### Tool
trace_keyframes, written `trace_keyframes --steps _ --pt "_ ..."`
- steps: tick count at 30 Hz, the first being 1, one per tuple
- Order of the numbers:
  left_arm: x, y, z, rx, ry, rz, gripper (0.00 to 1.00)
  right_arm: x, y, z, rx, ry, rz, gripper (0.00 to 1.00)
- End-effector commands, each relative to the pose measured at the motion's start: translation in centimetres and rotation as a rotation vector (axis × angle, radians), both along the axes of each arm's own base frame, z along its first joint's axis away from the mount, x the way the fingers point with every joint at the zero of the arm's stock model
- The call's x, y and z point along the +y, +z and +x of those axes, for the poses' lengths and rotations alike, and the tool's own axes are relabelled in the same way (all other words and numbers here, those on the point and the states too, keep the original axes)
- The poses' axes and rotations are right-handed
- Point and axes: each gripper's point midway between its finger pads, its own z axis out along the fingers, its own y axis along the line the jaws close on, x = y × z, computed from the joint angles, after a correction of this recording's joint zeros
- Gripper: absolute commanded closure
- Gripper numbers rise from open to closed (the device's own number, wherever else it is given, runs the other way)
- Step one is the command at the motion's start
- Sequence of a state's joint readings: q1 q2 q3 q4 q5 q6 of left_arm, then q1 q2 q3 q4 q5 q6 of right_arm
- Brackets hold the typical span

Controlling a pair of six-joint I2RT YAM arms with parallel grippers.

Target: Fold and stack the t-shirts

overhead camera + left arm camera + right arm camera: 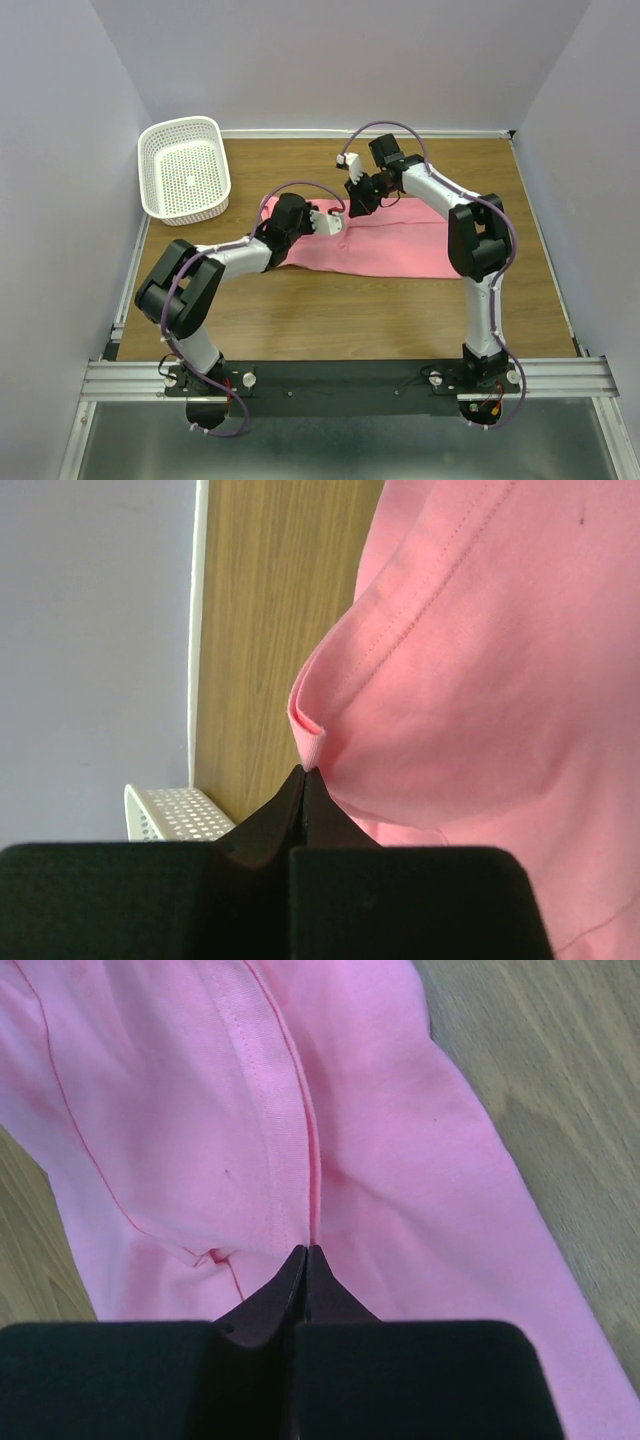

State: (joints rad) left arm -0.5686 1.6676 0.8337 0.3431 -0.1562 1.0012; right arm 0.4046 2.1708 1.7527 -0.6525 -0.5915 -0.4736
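Observation:
A salmon-pink t-shirt (400,245) lies across the middle of the wooden table, folded into a long band. My left gripper (322,222) is shut on a hemmed edge of the t-shirt (312,742) at its left end, and the cloth bulges up from the pinch. My right gripper (358,200) is shut on a seam fold of the t-shirt (311,1230) in from its far edge, just right of the left gripper. The two grippers are close together over the left part of the shirt. The neck label is not visible.
A white perforated basket (185,170) stands at the back left corner of the table, also visible in the left wrist view (175,813). Bare wood (350,310) lies between the shirt and the arm bases. Walls close in on the left, back and right.

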Motion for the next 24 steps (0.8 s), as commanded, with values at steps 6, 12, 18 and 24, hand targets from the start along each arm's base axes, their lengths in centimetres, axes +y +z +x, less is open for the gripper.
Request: trace_keyframes --steps 6,12,18,24 --pt "1.5 1.9 3.4 -0.077 0.222 -0.065 0.64 -1.4 1.3 0.6 -0.002 -0.064 0.011 0.67" --pt "5.7 13.6 1.3 -0.242 0.616 -0.648 0.27 -4.3 3.5 -0.5 -0.036 -0.041 0.072 0.48" --pt "4.5 9.0 -7.3 0.278 0.852 -1.322 0.23 -8.0 3.7 -6.5 -0.081 0.001 0.035 0.39" --pt "6.2 -0.3 -13.8 0.476 1.119 -1.659 0.28 -13.4 6.0 -7.8 -0.129 -0.167 0.069 0.35"
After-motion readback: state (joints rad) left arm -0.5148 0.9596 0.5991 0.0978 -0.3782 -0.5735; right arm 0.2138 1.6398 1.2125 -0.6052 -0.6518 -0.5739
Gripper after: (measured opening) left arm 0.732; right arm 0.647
